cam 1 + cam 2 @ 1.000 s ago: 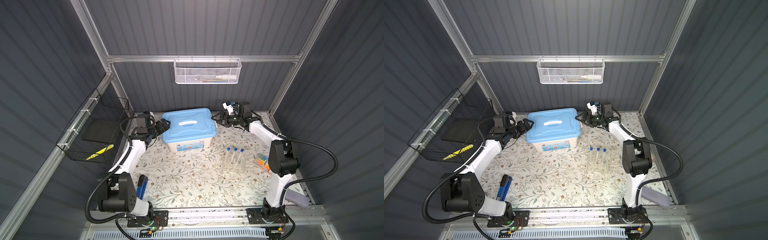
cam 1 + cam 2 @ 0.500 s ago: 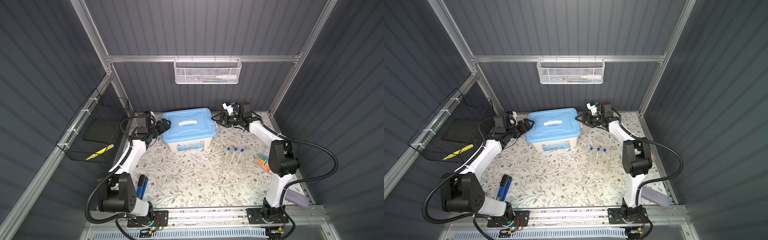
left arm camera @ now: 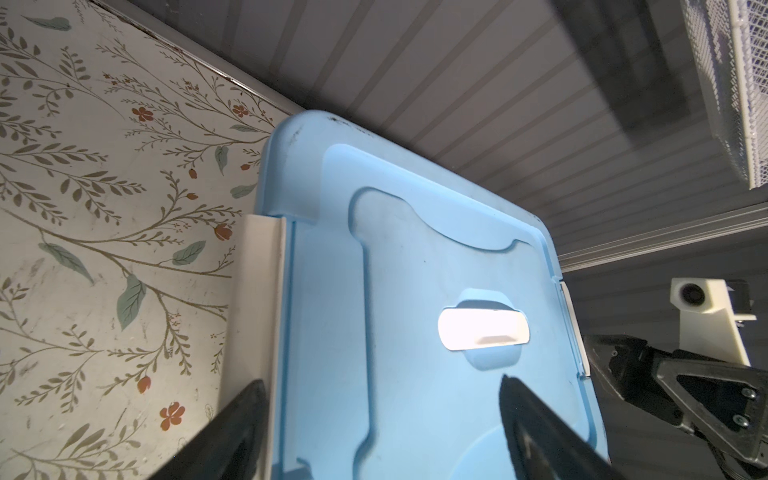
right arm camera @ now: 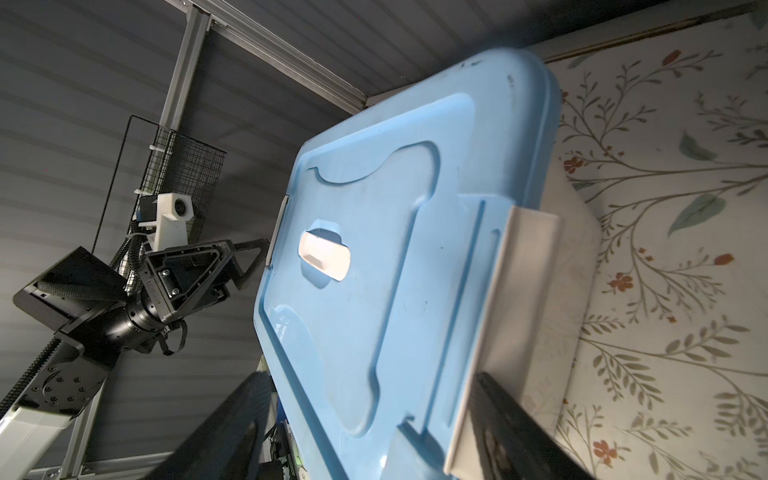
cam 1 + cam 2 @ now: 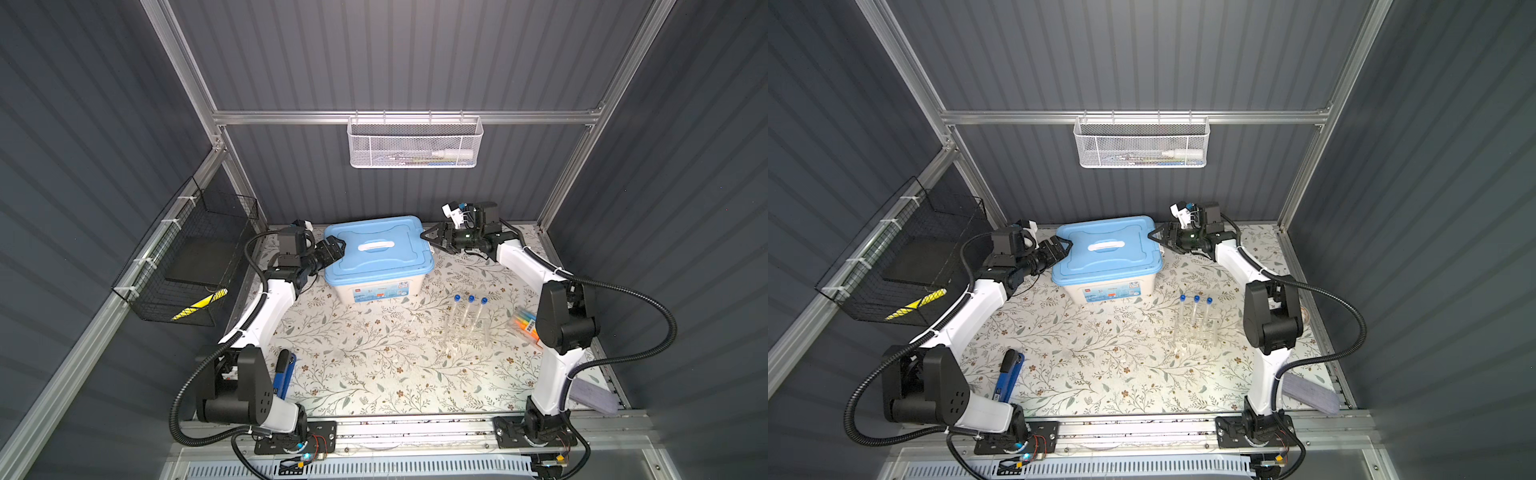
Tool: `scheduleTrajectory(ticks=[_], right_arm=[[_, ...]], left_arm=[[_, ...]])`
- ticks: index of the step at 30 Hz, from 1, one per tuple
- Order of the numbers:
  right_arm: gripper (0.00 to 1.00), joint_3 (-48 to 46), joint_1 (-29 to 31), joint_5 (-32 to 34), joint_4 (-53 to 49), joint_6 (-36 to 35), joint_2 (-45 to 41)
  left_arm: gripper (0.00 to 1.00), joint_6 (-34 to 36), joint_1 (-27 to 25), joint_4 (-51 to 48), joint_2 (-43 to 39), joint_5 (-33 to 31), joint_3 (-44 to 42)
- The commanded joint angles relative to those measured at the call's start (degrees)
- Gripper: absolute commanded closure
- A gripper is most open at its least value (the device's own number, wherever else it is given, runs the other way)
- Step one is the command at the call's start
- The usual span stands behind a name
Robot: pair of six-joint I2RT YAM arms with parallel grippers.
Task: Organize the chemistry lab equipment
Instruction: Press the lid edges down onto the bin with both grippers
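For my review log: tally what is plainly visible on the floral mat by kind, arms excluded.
Blue-capped test tubes: 3
Clear rack: 1
White bin with blue lid: 1
Highlighter pack: 1
Blue stapler: 1
Grey slab: 1
Total: 8; any other clear glassware is too faint to tell.

We see: white bin (image 5: 343, 291), blue lid (image 5: 378, 249) on, at back edge of worktop (image 5: 374, 365) | highlighter pack (image 5: 524, 325) by right edge | white mesh basket (image 5: 415, 143) on back rail | black wire basket (image 5: 187, 266) on left rail
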Motion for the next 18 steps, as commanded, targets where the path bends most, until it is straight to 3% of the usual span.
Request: scheduleTrajectory(ticks=[1,18], right_arm=[[0.24,1.75,0.7,-0.41,-1.02,0.09,0.06],[0.27,4.52,2.63,1.14,-6.29,-1.19,2.96]], left_arm=[[0.11,-0.7,-1.49,-0.49,1.47,1.93,1.47],[0.12,-1.48,-2.64,0.76,3.85,1.84,1.42]])
